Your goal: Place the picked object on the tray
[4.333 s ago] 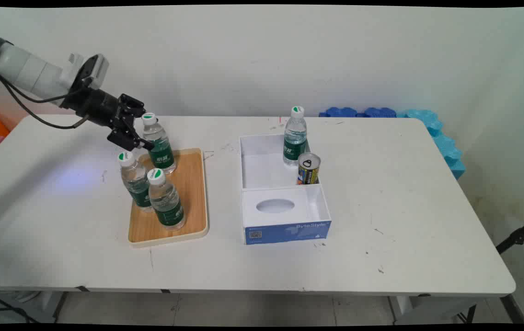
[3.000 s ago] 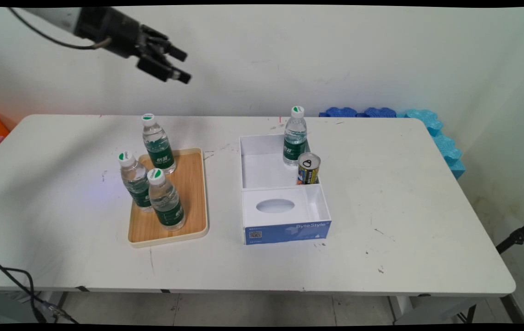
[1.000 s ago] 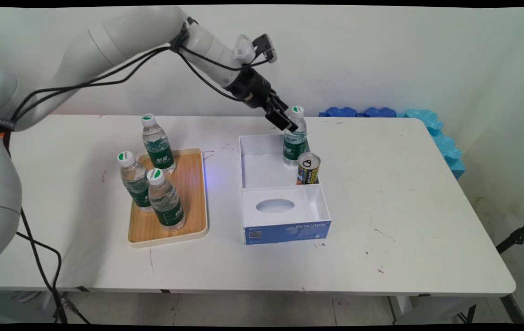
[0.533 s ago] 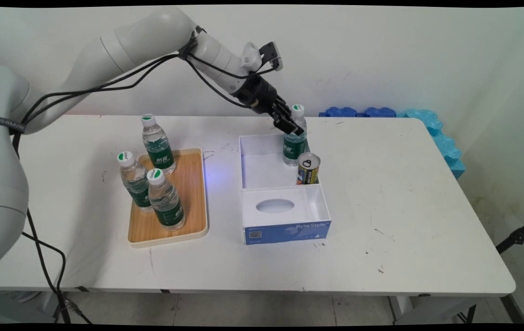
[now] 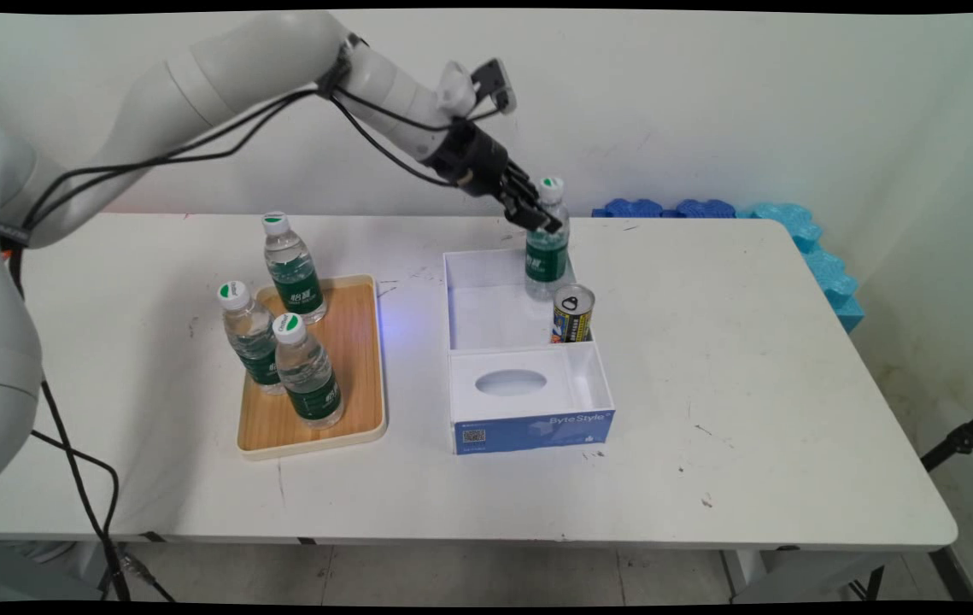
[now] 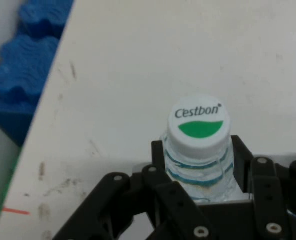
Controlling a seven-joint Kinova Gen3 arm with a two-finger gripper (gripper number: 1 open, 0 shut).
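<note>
Main view
My jaws (image 5: 540, 219): clamped on the neck and shoulder of a water bottle (image 5: 547, 256), just under its white and green cap.
Held bottle: upright, its base at the far right corner of the open white box (image 5: 486, 318); whether the base rests on the box floor I cannot tell.
Can (image 5: 572, 314): upright, just near of the held bottle, at the right wall of the same far compartment.
Box, near half: white insert with an oval opening, blue front panel lettered ByteStyle.
Wooden tray (image 5: 349, 376): left of the box, well apart from my jaws.
Tray bottles: one at the far end (image 5: 292, 267), one at the left edge (image 5: 250, 336), one just near and right of it (image 5: 307, 371); all upright, all capped white and green.
Blue foam blocks (image 5: 794, 231): along the far right edge of the surface (image 5: 751, 384).

Hand view
My jaws (image 6: 200, 172): black fingers (image 6: 240, 155) pressed on either side of the bottle neck.
Bottle cap (image 6: 200, 123): white, lettered Cestbon, with a green half disc; it stands clear above the fingers.
Background: white surface (image 6: 163, 50) with scuff marks; blue foam blocks (image 6: 25, 65) at upper left.
</note>
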